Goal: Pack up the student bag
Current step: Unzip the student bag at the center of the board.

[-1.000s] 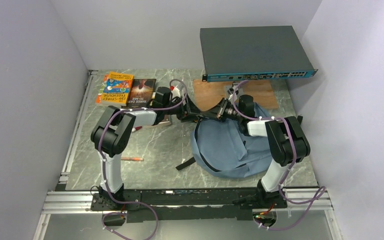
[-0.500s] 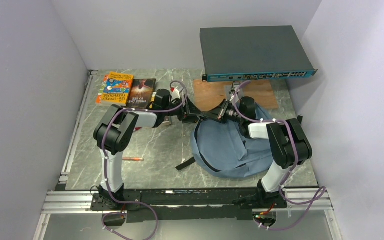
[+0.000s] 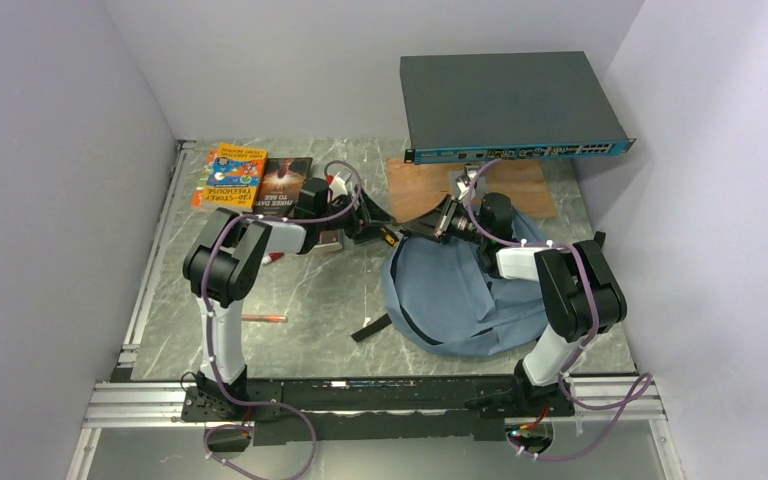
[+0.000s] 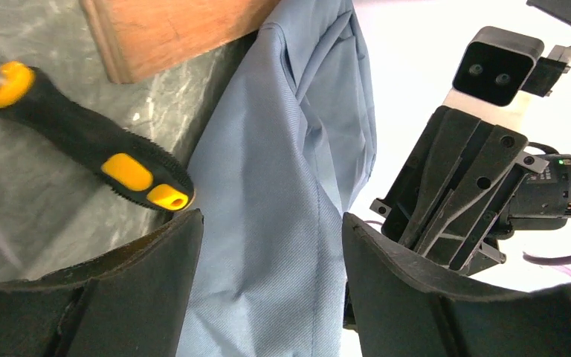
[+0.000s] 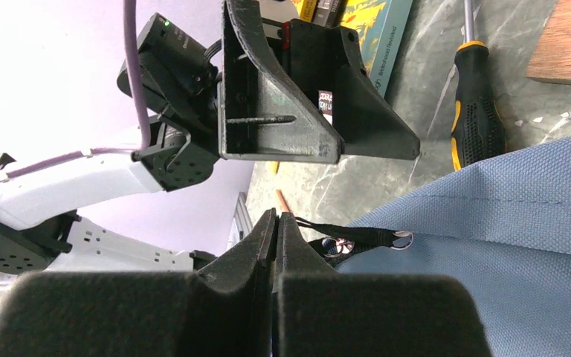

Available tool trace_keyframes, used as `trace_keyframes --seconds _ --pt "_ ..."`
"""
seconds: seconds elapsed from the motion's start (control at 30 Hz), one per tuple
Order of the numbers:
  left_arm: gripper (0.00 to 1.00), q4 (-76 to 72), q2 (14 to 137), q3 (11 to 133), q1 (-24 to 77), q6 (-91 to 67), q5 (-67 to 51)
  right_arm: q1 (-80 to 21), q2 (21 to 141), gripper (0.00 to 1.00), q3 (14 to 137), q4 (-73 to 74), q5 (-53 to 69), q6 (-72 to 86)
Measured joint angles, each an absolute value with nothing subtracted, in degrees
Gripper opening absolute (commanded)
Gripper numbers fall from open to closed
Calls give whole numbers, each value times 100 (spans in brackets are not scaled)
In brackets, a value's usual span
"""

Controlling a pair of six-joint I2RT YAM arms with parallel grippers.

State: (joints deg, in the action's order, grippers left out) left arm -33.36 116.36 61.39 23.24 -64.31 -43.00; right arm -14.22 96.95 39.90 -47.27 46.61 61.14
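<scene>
**Bag corner pinched, left jaws gaping beside it**

From above, the student bag [image 3: 460, 300] slumps in a blue-grey heap on the marbled desk [image 3: 320, 295], in front of the right arm [image 3: 570, 290]. The left arm [image 3: 228, 262] stretches across to the bag's far left corner, and both sets of jaws meet there. Beyond the bag lie a wooden board [image 3: 510, 188] and a dark network switch [image 3: 508, 100]. Well to the bag's left sit an orange book [image 3: 230, 178] and a dark book [image 3: 282, 187], and nearer the arms' bases lies a red pen [image 3: 263, 318].

The left wrist camera shows the left jaws spread wide, with the bag's cloth rising between them. I cannot tell whether it touches either one. A black-and-yellow screwdriver [image 4: 97, 152] lies on the desk just beside the bag's edge.

The right wrist camera shows the right jaws pressed together, pinching the black zip pull [image 5: 349, 236] at the bag's rim.
</scene>
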Motion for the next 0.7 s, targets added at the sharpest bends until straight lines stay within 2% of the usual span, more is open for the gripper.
trace_keyframes --seconds 0.13,0.27,0.47,0.63,0.7 --pt "72 -3124 11762 6445 2571 -6368 -4270 -1424 9695 0 3990 -4724 4692 6108" --pt "63 -3129 11994 6720 2853 -6370 -4329 -1424 9688 0 3990 -4670 4705 6047" --pt "25 -2847 12311 7072 2934 -6281 -4547 -1431 9570 0 4005 -4152 4676 5603" --pt "7 -2635 12444 7424 2934 -6169 -4659 -1511 9467 0 4235 -3470 4624 5061" --pt "3 -2506 12538 7601 2941 -6106 -4707 -1608 9413 0 4333 -3201 4552 4886"
